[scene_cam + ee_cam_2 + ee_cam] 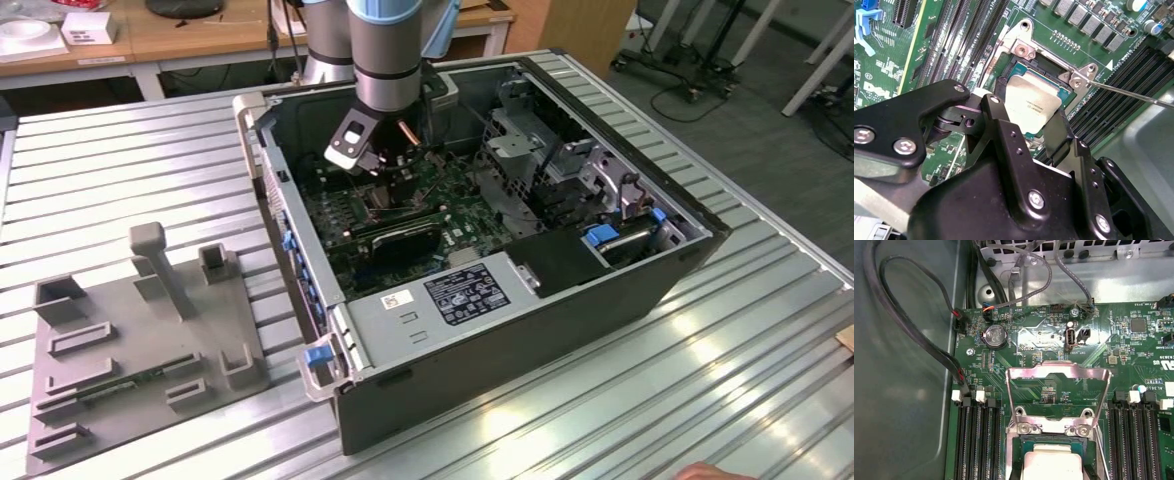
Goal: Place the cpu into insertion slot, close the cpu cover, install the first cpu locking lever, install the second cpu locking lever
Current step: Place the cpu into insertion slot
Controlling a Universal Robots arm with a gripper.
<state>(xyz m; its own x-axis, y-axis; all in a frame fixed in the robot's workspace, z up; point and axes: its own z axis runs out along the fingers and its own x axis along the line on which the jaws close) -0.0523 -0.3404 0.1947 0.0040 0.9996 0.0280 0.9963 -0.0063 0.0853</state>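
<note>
cpu vs fingers: in the second wrist view the cpu [1031, 102] lies flat between the 2 black fingers [996, 120] of the gripper [1026, 119], 1 at each side of its near edge. The fingers are spread apart, and I can't tell if they actually touch it.
cpu spot: it's down in the insertion slot [1039, 70], lined up square with the rim.
cpu cover: in the first wrist view the cpu cover [1059, 372] is flipped up off the slot, with green board showing through its window.
room to move: pretty tight. Memory slots [974, 440] run along both sides of the slot, and a thin metal rod [1129, 92] sticks out from 1 corner bracket. The cables [919, 340] loop by the case wall, well apart from the slot.
exterior view: the arm reaches down into the open computer case [534, 330], over the motherboard [447, 205].
cpu look: small pale silvery-tan square, a bit shiny, with tiny dark print.
</note>
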